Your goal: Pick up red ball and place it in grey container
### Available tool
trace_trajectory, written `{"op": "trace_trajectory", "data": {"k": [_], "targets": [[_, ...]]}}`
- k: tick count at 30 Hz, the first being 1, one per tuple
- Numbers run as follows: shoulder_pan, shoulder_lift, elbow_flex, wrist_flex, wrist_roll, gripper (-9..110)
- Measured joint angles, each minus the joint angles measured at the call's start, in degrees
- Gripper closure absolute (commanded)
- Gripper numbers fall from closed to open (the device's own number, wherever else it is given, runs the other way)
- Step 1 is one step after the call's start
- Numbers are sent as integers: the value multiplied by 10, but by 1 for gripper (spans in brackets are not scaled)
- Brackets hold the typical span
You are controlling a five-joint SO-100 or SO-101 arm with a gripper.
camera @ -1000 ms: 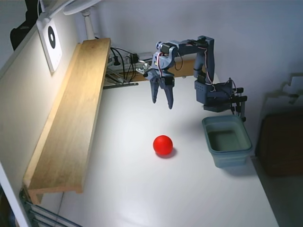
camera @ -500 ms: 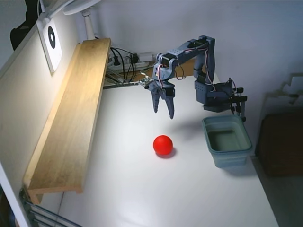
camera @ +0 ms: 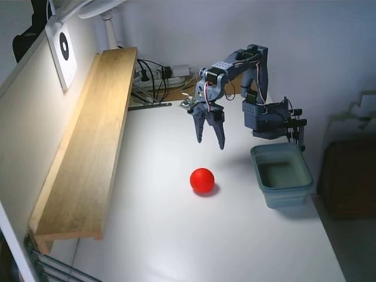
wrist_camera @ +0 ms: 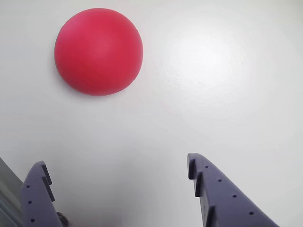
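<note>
Currently the pincer (camera: 210, 141) is hanging above the desk (camera: 176, 235) with fingers spread apart — gripping nothing — while the red ball (camera: 202, 180) is resting beside the grey container (camera: 282, 174).

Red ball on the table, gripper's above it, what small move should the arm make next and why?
Probably ease the open gripper forward and down toward the red ball. In the fixed view it hangs above and behind the ball; in the wrist view the ball lies ahead of the fingertips, untouched, and not yet between them.
</note>
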Motion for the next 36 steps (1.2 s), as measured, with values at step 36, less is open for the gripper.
{"op": "trace_trajectory", "data": {"k": [36], "targets": [[0,-33,176,-220,0,63]]}}
